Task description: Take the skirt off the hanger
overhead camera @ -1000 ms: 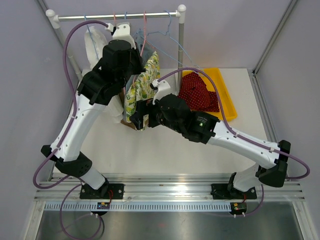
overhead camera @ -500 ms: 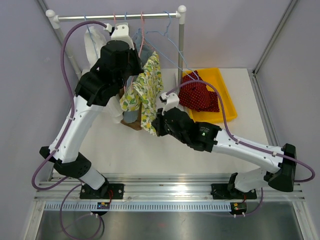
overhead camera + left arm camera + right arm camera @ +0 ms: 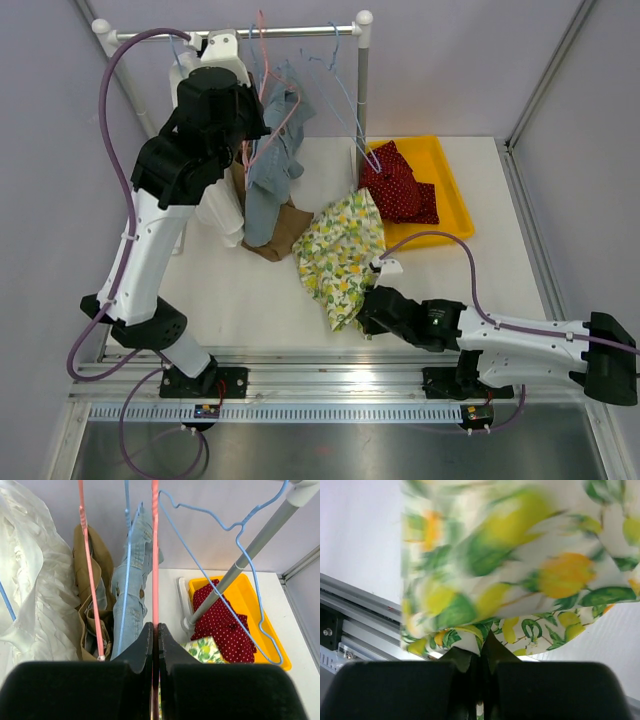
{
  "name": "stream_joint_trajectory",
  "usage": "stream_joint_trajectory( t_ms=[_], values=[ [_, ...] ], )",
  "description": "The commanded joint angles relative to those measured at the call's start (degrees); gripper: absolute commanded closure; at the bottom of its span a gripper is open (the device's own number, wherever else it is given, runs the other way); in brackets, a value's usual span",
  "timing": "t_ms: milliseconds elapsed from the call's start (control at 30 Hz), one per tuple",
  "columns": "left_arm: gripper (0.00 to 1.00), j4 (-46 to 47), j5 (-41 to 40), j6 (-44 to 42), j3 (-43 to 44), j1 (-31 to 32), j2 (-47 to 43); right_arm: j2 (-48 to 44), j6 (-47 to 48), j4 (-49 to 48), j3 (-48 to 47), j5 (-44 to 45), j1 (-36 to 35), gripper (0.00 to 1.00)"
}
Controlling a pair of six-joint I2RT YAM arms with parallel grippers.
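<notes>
Over white table (image 3: pixel 250 300): blurred skirt (image 3: pixel 520 555) pinched in right gripper (image 3: pixel 481 652); pink hanger (image 3: pixel 155 555), top cut off, clamped in left gripper (image 3: pixel 155 635).

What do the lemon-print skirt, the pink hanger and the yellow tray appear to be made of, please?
Skirt: thin fabric, matte; it drapes and folds softly. Pink hanger: probably coated wire, thin and smooth. Yellow tray: likely plastic, uniform colour, moulded rim.
</notes>
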State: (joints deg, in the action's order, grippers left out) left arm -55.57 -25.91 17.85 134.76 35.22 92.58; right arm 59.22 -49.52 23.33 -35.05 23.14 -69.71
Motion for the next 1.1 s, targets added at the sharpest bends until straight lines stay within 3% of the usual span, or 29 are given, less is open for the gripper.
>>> stream_joint_trajectory(
  t_ms=[0, 67, 100, 200, 400, 467, 667, 1067],
  values=[
    [1.00, 5.47, 0.33, -0.18, -2.47, 0.37, -3.27, -0.08, 2.29, 1.34, -10.70, 7.25, -0.51, 1.00],
    [1.00, 6.87, 1.03, -0.18, -7.73, 0.90, -6.17, 2.29, 5.90, 6.08, -16.43, 11.73, -0.51, 1.00],
    [1.00, 8.45, 1.21, -0.35, -9.85, 1.60, -7.40, 3.17, 8.27, 8.20, -23.16, 17.85, -0.34, 1.00],
    [1.00, 9.95, 1.66, -0.36, -17.23, 3.53, -11.88, 6.69, 18.62, 11.82, -36.52, 24.57, 2.29, 1.00],
    [1.00, 14.61, 1.92, -1.06, -29.09, 6.08, -20.15, 9.50, 32.70, 8.58, -52.81, 16.07, 24.60, 1.00],
    [1.00, 14.00, 1.30, -1.94, -29.03, 6.09, -20.07, 13.00, 34.92, 8.48, -56.51, 13.97, 32.07, 1.00],
    [1.00, 14.08, 1.65, -3.52, -26.57, 6.09, -17.08, 24.16, 37.48, 9.89, -72.15, 8.52, 44.29, 1.00],
    [1.00, 19.18, 4.81, -4.40, -19.90, 6.09, -5.84, 38.85, 37.57, 6.56, -86.22, 3.06, 57.84, 1.00]
  ],
)
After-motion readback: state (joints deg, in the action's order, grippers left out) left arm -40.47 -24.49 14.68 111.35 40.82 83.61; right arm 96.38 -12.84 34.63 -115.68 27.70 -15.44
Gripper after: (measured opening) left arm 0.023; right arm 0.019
